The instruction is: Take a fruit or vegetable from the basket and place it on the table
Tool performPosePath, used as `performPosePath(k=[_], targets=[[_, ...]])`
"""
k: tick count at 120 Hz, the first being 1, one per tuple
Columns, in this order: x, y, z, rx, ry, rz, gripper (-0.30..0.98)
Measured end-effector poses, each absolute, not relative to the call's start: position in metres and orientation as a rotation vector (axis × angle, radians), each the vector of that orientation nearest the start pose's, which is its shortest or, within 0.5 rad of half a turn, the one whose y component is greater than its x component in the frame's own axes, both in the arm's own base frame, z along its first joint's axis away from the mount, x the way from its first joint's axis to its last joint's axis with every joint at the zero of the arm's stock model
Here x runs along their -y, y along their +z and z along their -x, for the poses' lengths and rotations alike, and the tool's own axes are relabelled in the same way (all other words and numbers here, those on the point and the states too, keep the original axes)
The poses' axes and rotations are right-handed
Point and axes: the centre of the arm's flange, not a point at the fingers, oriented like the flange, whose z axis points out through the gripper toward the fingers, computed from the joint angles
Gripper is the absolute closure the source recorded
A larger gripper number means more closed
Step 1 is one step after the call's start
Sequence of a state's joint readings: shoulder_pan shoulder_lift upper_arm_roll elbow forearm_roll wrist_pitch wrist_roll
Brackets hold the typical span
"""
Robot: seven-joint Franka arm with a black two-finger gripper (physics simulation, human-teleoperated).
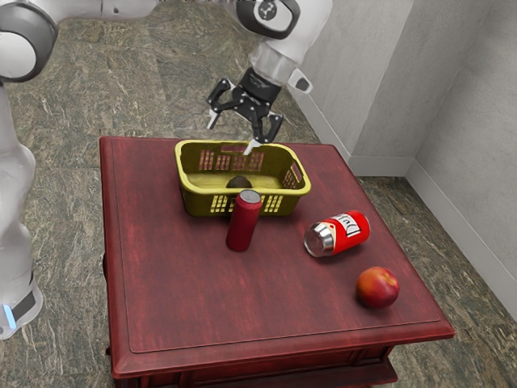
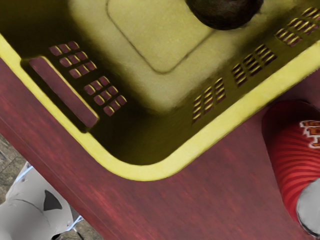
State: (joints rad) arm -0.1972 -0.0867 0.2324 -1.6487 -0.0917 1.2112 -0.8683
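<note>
In the exterior view my gripper (image 1: pixel 232 136) stands open above the yellow basket (image 1: pixel 302 186), its fingertips spread wide with nothing between them. A dark round fruit or vegetable (image 1: pixel 239 183) lies on the basket floor, partly hidden by the near wall and the upright can. In the wrist view the same dark item (image 2: pixel 225 11) rests inside the basket (image 2: pixel 145 171), by one long wall. A red-orange fruit (image 1: pixel 377 288) sits on the table (image 1: pixel 186 299), outside the basket.
An upright dark red can (image 1: pixel 244 222) stands close against the basket's near side; the wrist view has this can (image 2: pixel 292 155) too. A red can (image 1: pixel 338 234) lies on its side between the basket and the red-orange fruit.
</note>
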Motion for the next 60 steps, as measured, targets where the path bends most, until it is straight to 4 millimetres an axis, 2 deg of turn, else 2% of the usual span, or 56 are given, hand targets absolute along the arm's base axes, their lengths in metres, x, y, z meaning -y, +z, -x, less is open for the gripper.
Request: performPosePath(k=[18,28,34,40,48,60], targets=[[-0.006,0.629,-0.508,1.782,0.277,2.607,0.00],[0.006,0.657,-0.503,1.938,0.157,2.577,0.00],[0.002,0.674,-0.495,2.030,0.105,2.550,0.00],[-0.008,0.684,-0.489,2.080,0.047,2.517,0.00],[-0.026,0.688,-0.487,2.103,0.006,2.493,0.00],[-0.030,0.688,-0.487,2.073,-0.016,2.504,0.00]])
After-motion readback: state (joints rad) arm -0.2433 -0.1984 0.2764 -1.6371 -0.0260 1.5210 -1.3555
